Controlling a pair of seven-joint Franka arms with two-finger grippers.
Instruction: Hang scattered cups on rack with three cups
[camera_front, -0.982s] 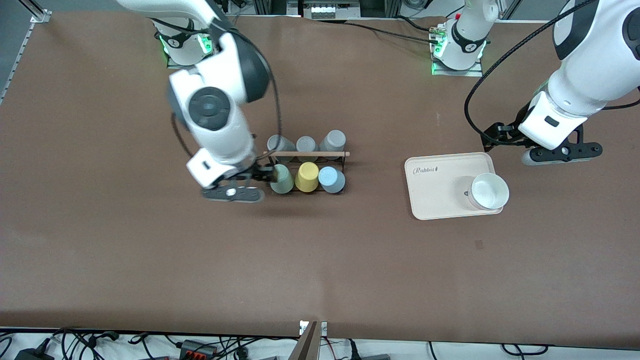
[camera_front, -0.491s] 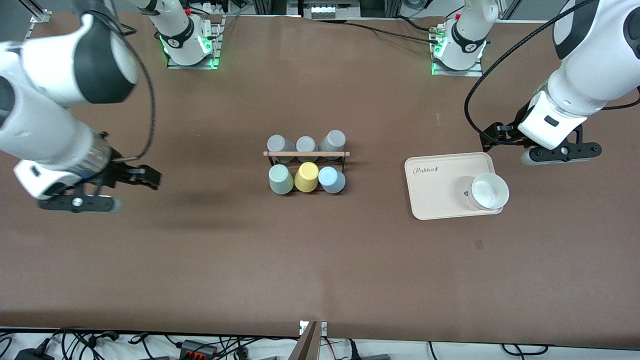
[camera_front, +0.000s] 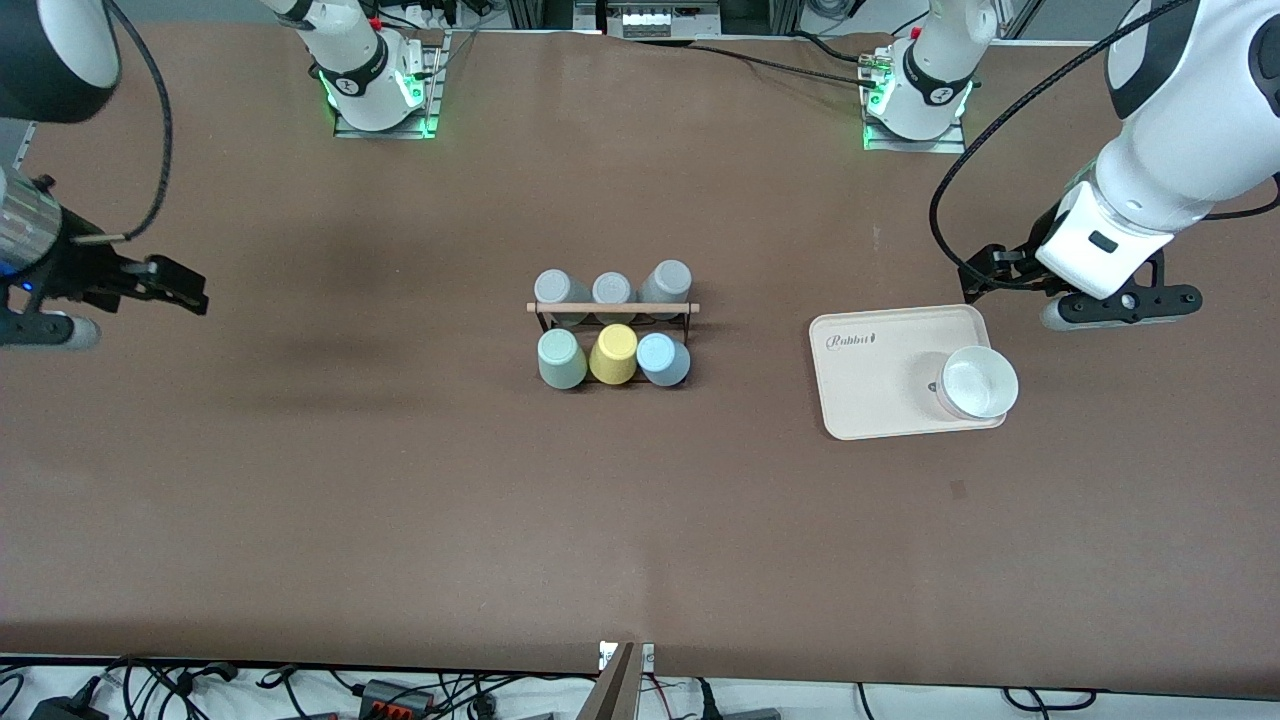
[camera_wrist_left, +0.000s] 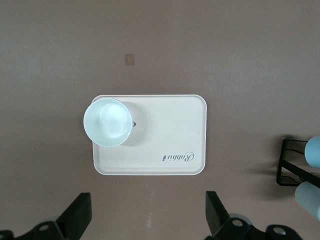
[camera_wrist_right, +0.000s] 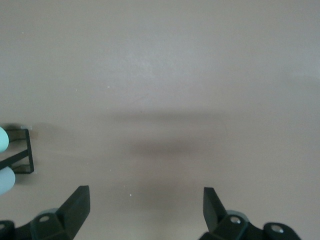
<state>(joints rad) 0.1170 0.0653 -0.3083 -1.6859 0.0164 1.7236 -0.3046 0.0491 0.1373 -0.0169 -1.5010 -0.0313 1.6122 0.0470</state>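
The black wire rack (camera_front: 612, 308) with its wooden top bar stands mid-table. The sage-green cup (camera_front: 561, 359), a yellow cup (camera_front: 613, 354) and the light blue cup (camera_front: 663, 359) sit on its pegs on the side nearer the front camera. Three grey cups (camera_front: 612, 289) sit on the farther side. My right gripper (camera_front: 178, 287) is open and empty over bare table at the right arm's end, well apart from the rack; its wrist view (camera_wrist_right: 146, 212) shows the rack's end (camera_wrist_right: 25, 150). My left gripper (camera_front: 985, 272) is open and empty, over the table beside the tray.
A cream tray (camera_front: 880, 385) lies toward the left arm's end with a white bowl (camera_front: 978, 382) on its corner. Both show in the left wrist view, tray (camera_wrist_left: 165, 135) and bowl (camera_wrist_left: 108, 122), with the rack's end (camera_wrist_left: 285, 165) at the edge.
My right gripper has left the sage-green cup on the rack and swung away toward the right arm's end of the table. The left arm has not moved.
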